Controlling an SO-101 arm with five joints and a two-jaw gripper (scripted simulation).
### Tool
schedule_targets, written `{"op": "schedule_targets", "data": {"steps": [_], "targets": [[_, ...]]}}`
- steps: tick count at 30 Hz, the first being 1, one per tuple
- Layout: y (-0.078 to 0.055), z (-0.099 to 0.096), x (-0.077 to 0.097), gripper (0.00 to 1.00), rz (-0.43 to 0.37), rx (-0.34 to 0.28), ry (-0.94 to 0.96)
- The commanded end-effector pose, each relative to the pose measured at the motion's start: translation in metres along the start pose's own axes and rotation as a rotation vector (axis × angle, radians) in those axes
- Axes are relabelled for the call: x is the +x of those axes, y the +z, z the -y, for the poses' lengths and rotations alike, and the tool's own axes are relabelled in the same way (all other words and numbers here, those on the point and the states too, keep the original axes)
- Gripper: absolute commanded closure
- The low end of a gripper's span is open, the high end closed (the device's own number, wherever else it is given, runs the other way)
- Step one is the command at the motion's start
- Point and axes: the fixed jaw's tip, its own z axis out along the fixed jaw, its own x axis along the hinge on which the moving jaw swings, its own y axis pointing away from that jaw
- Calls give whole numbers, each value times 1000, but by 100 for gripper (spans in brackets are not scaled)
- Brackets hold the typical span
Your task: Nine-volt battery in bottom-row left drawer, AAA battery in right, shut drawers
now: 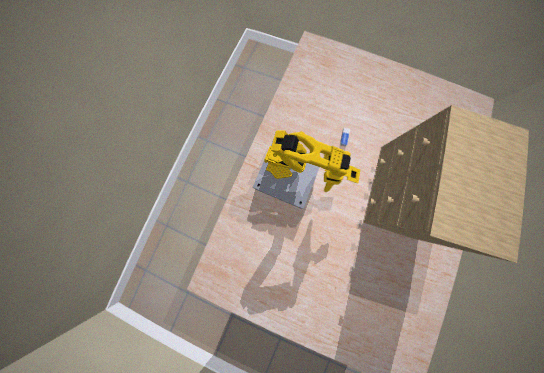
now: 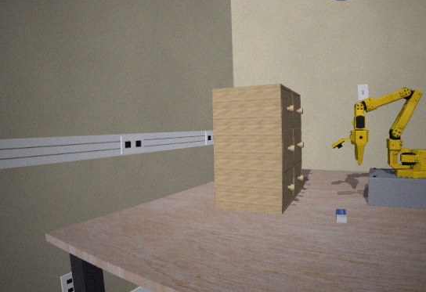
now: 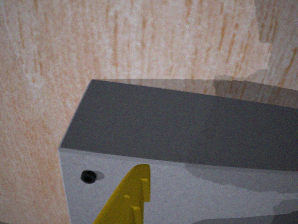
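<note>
The wooden chest [image 1: 480, 180] [image 2: 248, 149] has two columns and three rows of drawers with round knobs. All its drawers look shut. The bottom-left drawer's knob [image 1: 382, 160] [image 2: 290, 187] and the bottom-right drawer's knob [image 1: 372, 201] [image 2: 301, 178] are close above the table. No battery can be made out in any view; the insides of the drawers are hidden. My gripper [image 1: 341, 182] [image 2: 346, 155] is open and empty, high above the table between my base and the chest. The wrist view shows one yellow finger [image 3: 131, 197] over the base.
A small blue and white block [image 1: 345, 137] [image 2: 341, 216] lies on the table [image 1: 380, 75] [image 2: 176, 239], off the chest's left front. The grey base block [image 1: 280, 188] [image 2: 399, 192] [image 3: 175, 125] carries my arm. A white rail [image 2: 78, 150] runs along the wall behind the chest.
</note>
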Motion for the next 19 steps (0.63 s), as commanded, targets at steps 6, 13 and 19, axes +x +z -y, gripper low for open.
{"op": "schedule_targets", "data": {"steps": [6, 13, 19], "targets": [[-1, -1, 0, 60, -8, -2, -15], [-1, -1, 0, 60, -8, -2, -15], [-1, -1, 0, 60, -8, -2, -15]]}}
